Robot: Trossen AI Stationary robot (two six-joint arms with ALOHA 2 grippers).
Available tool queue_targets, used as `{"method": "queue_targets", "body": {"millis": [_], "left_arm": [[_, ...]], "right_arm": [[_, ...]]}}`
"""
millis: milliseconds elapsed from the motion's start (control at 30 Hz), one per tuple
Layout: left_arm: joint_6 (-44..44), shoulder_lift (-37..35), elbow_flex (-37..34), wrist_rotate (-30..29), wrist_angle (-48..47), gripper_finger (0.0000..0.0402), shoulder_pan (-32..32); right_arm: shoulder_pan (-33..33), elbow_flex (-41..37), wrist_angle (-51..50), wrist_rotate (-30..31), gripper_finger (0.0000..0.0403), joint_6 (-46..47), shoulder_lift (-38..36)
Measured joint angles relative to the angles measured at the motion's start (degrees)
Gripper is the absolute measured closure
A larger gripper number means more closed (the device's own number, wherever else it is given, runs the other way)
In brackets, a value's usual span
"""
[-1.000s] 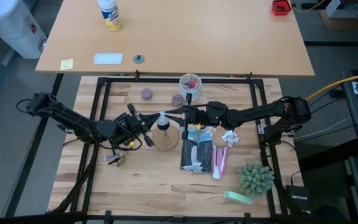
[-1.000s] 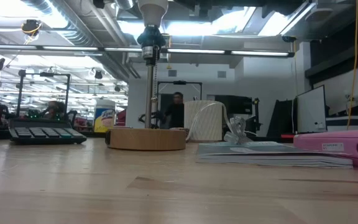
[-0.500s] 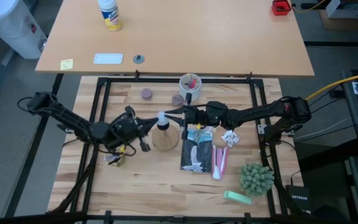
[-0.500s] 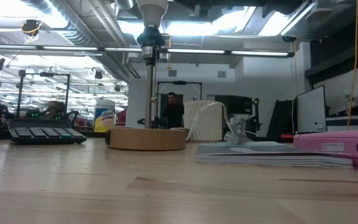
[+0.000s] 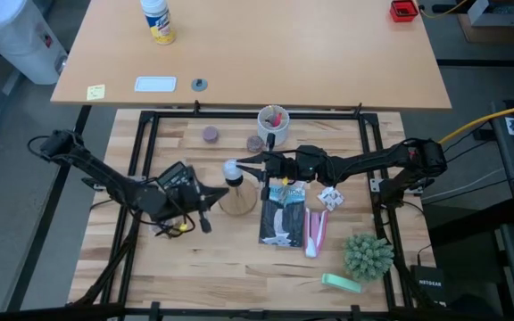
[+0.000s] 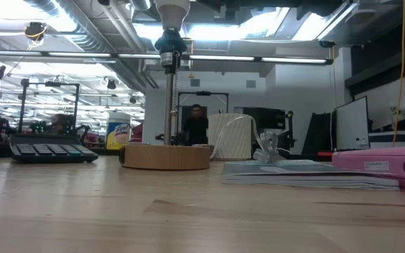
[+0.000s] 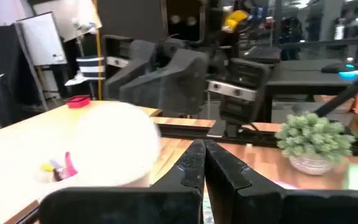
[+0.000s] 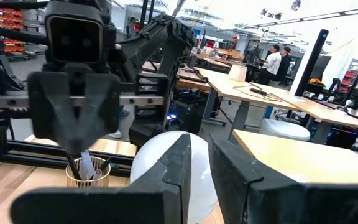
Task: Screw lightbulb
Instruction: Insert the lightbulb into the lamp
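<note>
The white lightbulb (image 5: 231,168) stands upright on the black socket post (image 6: 169,91) of the round wooden stand (image 5: 237,201). In the low view only the bulb's lower part (image 6: 173,10) shows, at the picture's top edge. My right gripper (image 5: 244,161) reaches in level from the table's right and is closed on the bulb with a narrow gap between its fingers. My left gripper (image 5: 206,197) hangs shut just left of the stand, clear of the bulb, which shows blurred white (image 7: 114,143) in its wrist view. My right gripper comes at the bulb level from the table's right, its two fingers (image 8: 176,168) lying over the upper part of the white globe (image 8: 148,165). The fingers themselves hide the exact place of contact. The bulb stays upright on the socket post.
A white cup with red items (image 5: 272,119) and two purple discs (image 5: 211,134) stand behind the stand. A black-and-white booklet (image 5: 282,218), a pink case (image 5: 316,230), a green plant (image 5: 368,254) and a green piece (image 5: 341,283) lie to the right. A pen cup (image 5: 164,227) sits under the left arm.
My left gripper has drawn back from the bulb toward the table's near side, swinging a little as it went, and has stayed shut. The bulb, the stand and my right gripper have kept still.
</note>
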Motion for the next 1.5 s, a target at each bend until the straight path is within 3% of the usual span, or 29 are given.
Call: {"method": "queue_targets", "body": {"millis": [267, 567, 833, 1333, 1500], "left_arm": [[-1.3, 0.0, 0.0, -0.8, -1.6, 0.04, 2.3], [-1.0, 0.0, 0.0, -11.7, -2.2, 0.04, 1.0], [-0.9, 0.0, 0.0, -15.5, -2.2, 0.0401, 1.1], [-0.7, 0.0, 0.0, -15.9, -2.1, 0.0401, 5.7], [4.3, 0.0, 0.0, -16.5, 2.5, 0.0401, 5.4]], "right_arm": [[0.0, 0.0, -0.1, -1.4, 0.0341, 0.4, 0.0], [0.0, 0.0, -0.2, -2.0, 0.0341, 0.5, 0.0], [0.0, -0.1, -0.4, -3.6, 0.0341, 0.6, 0.0], [0.1, -0.1, -0.4, -5.6, 0.0341, 1.0, 0.1], [0.1, -0.1, -0.4, -5.6, 0.0341, 1.0, 0.1]]}}
